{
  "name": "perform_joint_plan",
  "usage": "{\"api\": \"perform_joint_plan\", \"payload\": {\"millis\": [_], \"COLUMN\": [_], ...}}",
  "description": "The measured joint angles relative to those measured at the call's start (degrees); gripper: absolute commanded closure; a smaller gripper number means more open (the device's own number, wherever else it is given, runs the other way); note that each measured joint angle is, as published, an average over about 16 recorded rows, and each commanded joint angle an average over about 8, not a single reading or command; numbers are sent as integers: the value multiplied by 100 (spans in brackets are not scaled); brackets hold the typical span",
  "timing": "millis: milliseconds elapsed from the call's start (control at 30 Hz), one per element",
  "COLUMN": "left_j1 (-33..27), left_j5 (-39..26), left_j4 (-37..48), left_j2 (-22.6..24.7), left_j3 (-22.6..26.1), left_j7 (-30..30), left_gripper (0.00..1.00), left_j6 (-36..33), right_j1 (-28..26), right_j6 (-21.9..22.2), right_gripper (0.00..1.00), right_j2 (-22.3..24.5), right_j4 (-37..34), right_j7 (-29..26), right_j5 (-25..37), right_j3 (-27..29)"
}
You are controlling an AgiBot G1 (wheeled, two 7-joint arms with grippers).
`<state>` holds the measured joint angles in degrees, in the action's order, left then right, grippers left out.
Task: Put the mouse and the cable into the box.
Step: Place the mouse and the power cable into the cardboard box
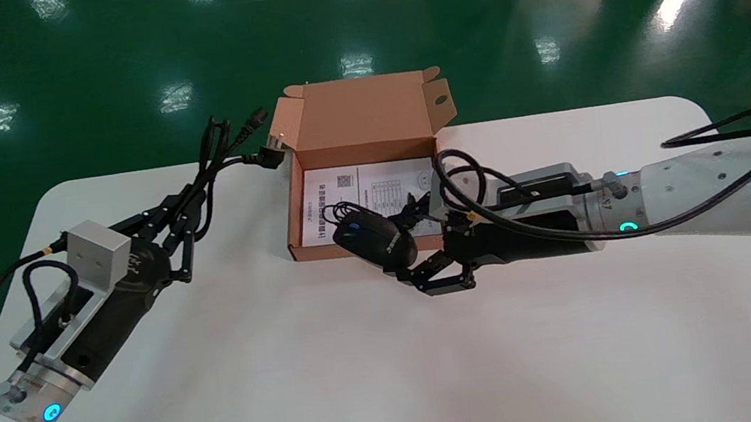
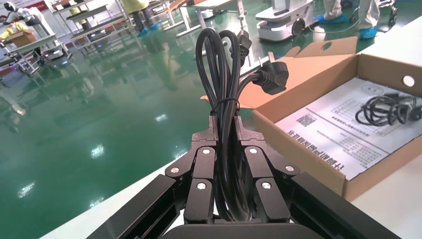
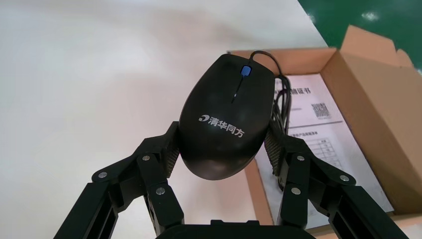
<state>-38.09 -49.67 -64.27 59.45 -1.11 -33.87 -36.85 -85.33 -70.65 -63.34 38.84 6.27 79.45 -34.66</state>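
Mouse (image 3: 219, 124): white "清华同方" logo on back; sheet (image 3: 328, 144): QR code, txt illegible

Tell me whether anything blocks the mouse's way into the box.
Nothing visible. The right hand holds the mouse at the open box's near edge; inside lie only a flat sheet and the mouse's cord. The left hand holds the cable beside the box.

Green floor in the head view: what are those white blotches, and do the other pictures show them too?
Head view: probably ceiling lamps mirrored in the glossy floor, in rows. Left wrist view: the same patches on the floor beyond the held cable. Right wrist view: one patch on the floor corner past the box.
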Motion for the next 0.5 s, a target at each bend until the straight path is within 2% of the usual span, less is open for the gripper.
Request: {"api": "perform_joint_plan", "payload": {"millis": [267, 500], "left_j1": [59, 62], "left_j5": [-79, -191], "left_j4": [-80, -144], "left_j2": [-53, -81], "left_j3": [43, 113], "left_j7": [48, 47], "left_gripper": [100, 100], "left_j6": [105, 189], "right_j1": [-266, -435], "right_j6": [255, 756], "right_gripper": [100, 100], "right_j2": [-516, -885], "right_j4": [-1376, -2360], "right_j7": [1098, 1942], "right_j5": [-18, -3], "right_j3": [53, 99]}}
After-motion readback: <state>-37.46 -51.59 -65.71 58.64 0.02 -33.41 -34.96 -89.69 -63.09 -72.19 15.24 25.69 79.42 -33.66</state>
